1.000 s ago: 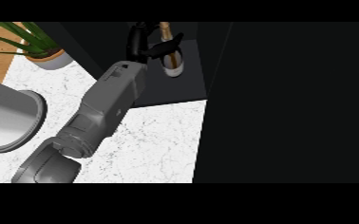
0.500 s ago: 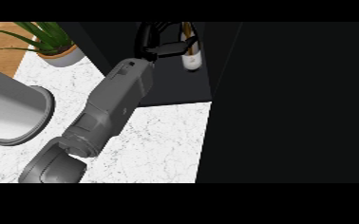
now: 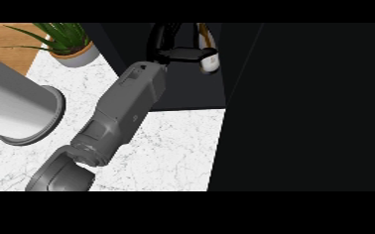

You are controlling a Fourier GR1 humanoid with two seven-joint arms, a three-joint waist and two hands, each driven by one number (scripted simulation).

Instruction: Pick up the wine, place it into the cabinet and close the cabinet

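Note:
The wine bottle (image 3: 210,59), brown with a white label, stands tilted inside the dark open cabinet (image 3: 190,91) near its right wall. My left hand (image 3: 173,53) reaches into the cabinet from the lower left. Its thumb lies across to the bottle and its fingers curl up beside it, so the hand is shut on the bottle. The bottle's upper part is cut off by the top edge of the view. My grey forearm (image 3: 128,106) crosses the marble counter (image 3: 172,151). My right hand does not show.
The cabinet's dark door (image 3: 300,109) fills the right side, swung open. A potted green plant (image 3: 70,47) stands at the back left, beside a wooden surface (image 3: 18,42). A large grey round vessel (image 3: 22,114) sits at the left edge.
My left hand has carried the bottle to the right and deeper into the cabinet. The whole scene has shifted rightward in view, showing more of the plant.

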